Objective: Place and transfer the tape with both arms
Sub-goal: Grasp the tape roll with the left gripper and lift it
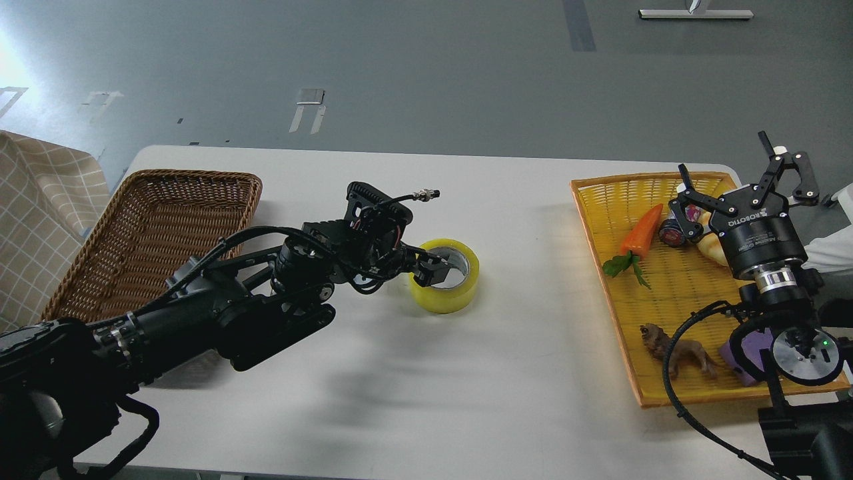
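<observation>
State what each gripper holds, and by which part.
The left gripper straddles the tape's near wall, one finger inside the core; a closed grip cannot be told. The right gripper is open, holding nothing.

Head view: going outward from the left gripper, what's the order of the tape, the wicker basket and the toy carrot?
1. Tape, right at the left gripper, mid-table.
2. Wicker basket, at the table's left end.
3. Toy carrot, in the yellow tray at the right.

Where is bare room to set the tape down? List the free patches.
Free: the white table between the tape and the yellow tray, and the near strip in front of the left gripper. The wicker basket looks bare. Crowded: the tray, under the right gripper.
</observation>
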Tool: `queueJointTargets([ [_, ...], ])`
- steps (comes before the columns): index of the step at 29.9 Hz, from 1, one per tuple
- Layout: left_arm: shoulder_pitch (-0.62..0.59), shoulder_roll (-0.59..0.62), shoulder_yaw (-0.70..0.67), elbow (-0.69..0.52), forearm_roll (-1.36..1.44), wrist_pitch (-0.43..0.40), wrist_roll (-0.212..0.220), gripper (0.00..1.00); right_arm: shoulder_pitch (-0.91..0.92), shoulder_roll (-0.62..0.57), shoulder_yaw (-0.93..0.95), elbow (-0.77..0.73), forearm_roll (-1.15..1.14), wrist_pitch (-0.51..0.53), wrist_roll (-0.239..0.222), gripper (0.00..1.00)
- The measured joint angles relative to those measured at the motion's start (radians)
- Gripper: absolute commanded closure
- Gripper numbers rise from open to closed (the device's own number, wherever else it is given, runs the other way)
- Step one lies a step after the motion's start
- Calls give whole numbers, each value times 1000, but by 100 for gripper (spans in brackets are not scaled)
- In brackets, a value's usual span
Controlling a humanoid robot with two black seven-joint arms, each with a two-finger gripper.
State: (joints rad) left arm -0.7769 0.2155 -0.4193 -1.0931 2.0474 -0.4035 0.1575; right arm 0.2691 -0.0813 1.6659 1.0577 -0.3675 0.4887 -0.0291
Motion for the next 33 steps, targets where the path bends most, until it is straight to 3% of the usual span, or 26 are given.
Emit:
queueJointTargets([
  [11, -2, -13, 1, 39, -28, -7, 9, 14, 1, 0, 0, -3, 0, 0, 0, 0],
  [15, -2, -15, 1, 41, -42, -9, 8, 24, 1, 0, 1, -5, 0, 0, 0, 0],
  [18, -1, -19, 1, 41, -44, -11, 7, 42, 1, 0, 0, -6, 0, 0, 0, 0],
  [25, -1, -25, 1, 41, -60, -18, 7, 48, 1, 0, 1, -7, -1, 0, 0, 0],
  [29, -1, -25, 1, 41, -73, -18, 7, 70, 1, 0, 2, -7, -1, 0, 0, 0],
  [31, -1, -25, 1, 41, -74, -18, 8, 85, 1, 0, 2, -7, -1, 0, 0, 0],
  [32, -1, -25, 2, 41, -75, -19, 8, 100, 1, 0, 2, -7, -1, 0, 0, 0],
  [33, -1, -25, 2, 41, -75, -21, 8, 100, 1, 0, 2, -7, -1, 0, 0, 0],
])
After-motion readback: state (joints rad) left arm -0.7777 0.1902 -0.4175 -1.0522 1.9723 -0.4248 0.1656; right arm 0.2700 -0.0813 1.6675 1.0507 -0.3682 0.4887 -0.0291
